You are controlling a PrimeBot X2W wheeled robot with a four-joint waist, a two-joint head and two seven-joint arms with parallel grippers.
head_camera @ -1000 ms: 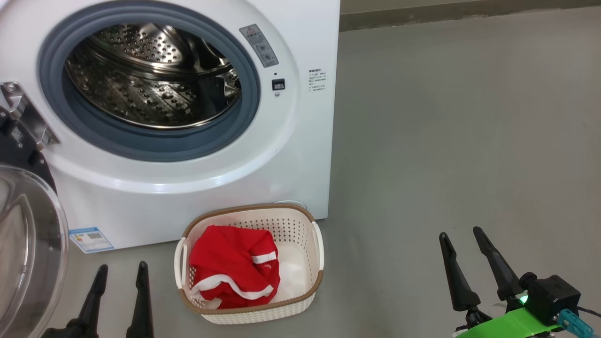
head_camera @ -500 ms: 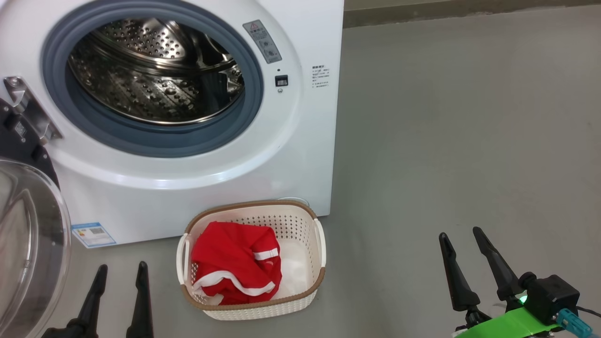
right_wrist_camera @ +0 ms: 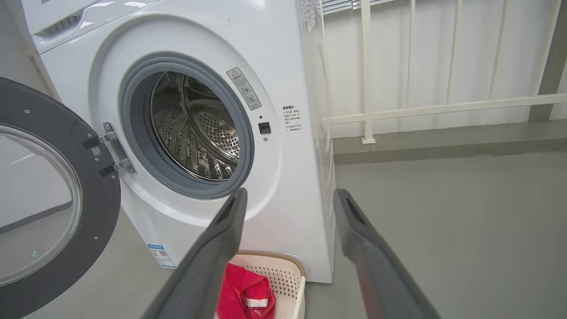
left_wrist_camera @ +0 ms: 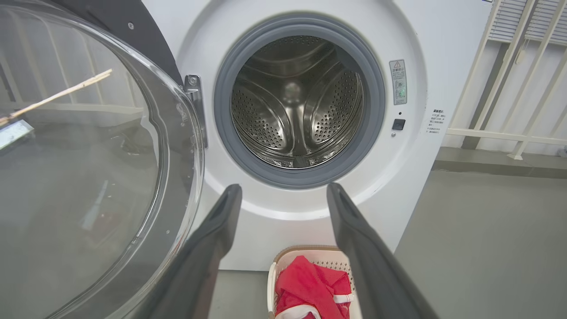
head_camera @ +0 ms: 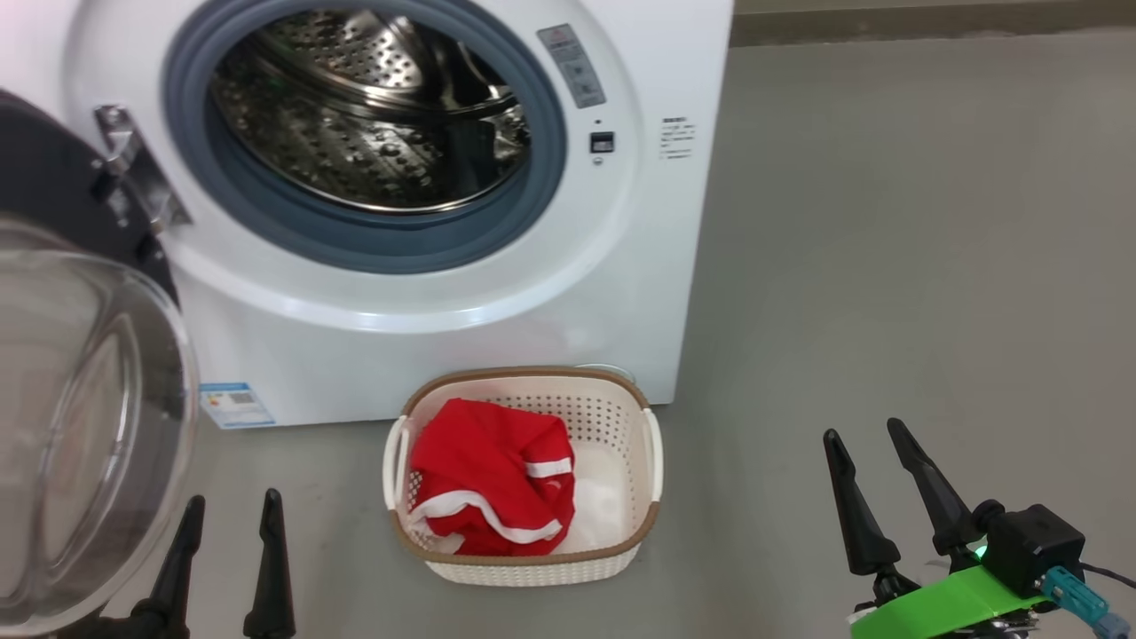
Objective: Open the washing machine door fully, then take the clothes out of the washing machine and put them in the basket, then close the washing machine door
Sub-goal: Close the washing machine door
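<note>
The white washing machine [head_camera: 568, 293] stands with its door [head_camera: 80, 408] swung wide to the left; the steel drum [head_camera: 373, 106] looks bare inside. On the floor in front sits the cream basket [head_camera: 652, 444] with the red clothes [head_camera: 493, 484] bunched in its left half. My left gripper [head_camera: 232, 510] is open at the lower left, just right of the door's glass bowl. Open too, my right gripper [head_camera: 865, 435] hovers over bare floor to the basket's right. The left wrist view looks at the drum [left_wrist_camera: 297, 97], door [left_wrist_camera: 88, 155] and clothes [left_wrist_camera: 310, 292]; the right wrist view shows the machine [right_wrist_camera: 283, 186], door [right_wrist_camera: 53, 212] and basket [right_wrist_camera: 288, 274].
Grey floor [head_camera: 905, 248] stretches to the right of the machine. A white railing [right_wrist_camera: 443, 106] and a low kerb run behind it. The door's black rim and hinge [head_camera: 133, 186] stand out at the machine's left.
The head camera has turned left, so machine, basket and door sit further right in the picture. Both grippers stay open and have moved a little, level.
</note>
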